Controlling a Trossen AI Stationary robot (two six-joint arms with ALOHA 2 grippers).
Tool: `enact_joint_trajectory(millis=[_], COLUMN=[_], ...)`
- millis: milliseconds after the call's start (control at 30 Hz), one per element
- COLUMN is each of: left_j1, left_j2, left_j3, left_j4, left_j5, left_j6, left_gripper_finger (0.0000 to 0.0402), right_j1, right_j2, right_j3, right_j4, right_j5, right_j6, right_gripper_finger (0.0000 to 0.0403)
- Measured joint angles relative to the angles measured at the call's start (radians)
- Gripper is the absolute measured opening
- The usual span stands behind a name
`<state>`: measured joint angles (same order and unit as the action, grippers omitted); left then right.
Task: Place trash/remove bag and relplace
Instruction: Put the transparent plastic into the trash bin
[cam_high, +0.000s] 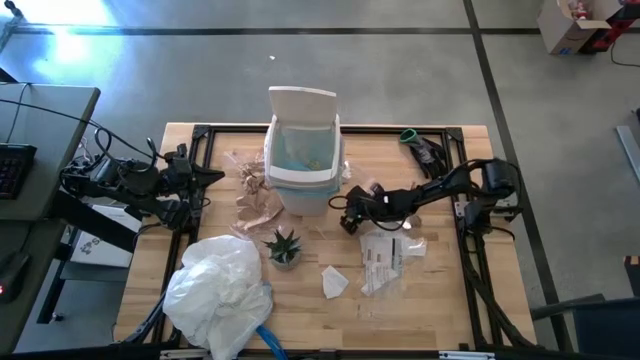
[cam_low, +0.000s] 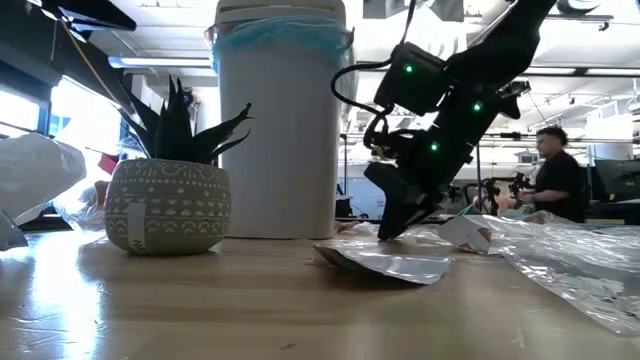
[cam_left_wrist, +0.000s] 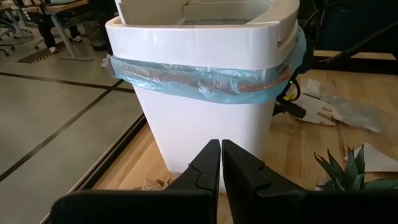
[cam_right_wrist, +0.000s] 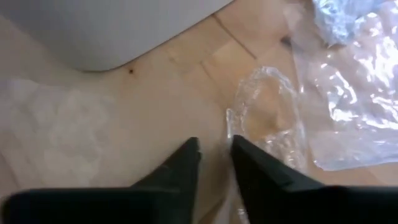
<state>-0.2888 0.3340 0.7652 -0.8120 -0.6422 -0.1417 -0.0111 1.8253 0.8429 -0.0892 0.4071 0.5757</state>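
The white bin (cam_high: 303, 160) stands at the table's middle far side, with the light-blue bag (cam_left_wrist: 205, 81) folded over its rim. Trash lies around it: crumpled brown paper (cam_high: 255, 195) to its left, clear plastic wrappers (cam_high: 385, 255) and a white scrap (cam_high: 333, 282) to its right and nearer. My right gripper (cam_right_wrist: 214, 152) is down at the table just right of the bin, its fingers nearly together on one clear wrapper (cam_right_wrist: 267, 118). My left gripper (cam_left_wrist: 221, 155) is shut and holds nothing. It hangs left of the bin, pointing at it. My right gripper has the clear wrapper's edge (cam_right_wrist: 229, 140) between its two fingertips, which stand a narrow gap apart. The fingers come slanting down from the table's right side. The wrapper lies crumpled on the table (cam_low: 390, 262).
A small potted plant (cam_high: 283, 245) stands just in front of the bin. A large crumpled white bag (cam_high: 220, 290) lies at the near left corner. A dark tool with a green ring (cam_high: 420, 145) rests at the far right. A person (cam_low: 560, 180) sits beyond the table.
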Motion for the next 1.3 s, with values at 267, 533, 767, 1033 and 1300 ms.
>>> enact_joint_trajectory(millis=[267,533,767,1033,1300], left_j1=[0.0,0.0,0.0,0.0,0.0], left_j2=[0.0,0.0,0.0,0.0,0.0], left_j3=[0.0,0.0,0.0,0.0,0.0], left_j4=[0.0,-0.002,-0.002,0.0,0.001], left_j5=[0.006,0.006,0.005,0.004,0.002], left_j6=[-0.003,-0.004,-0.004,-0.001,0.002], left_gripper_finger=[0.0,0.0,0.0,0.0,0.0], right_j1=[0.032,0.171,0.256,0.278,0.135], right_j2=[-0.066,-0.284,-0.504,-0.641,-0.641], right_j3=[-0.007,-0.007,-0.006,-0.005,0.037], right_j4=[-0.026,-0.03,-0.007,0.263,0.484], right_j5=[0.014,0.03,-0.04,-0.086,-0.203], right_j6=[0.008,0.026,-0.031,-0.265,-0.475], right_gripper_finger=[0.0001,0.0,0.0,0.0,0.0])
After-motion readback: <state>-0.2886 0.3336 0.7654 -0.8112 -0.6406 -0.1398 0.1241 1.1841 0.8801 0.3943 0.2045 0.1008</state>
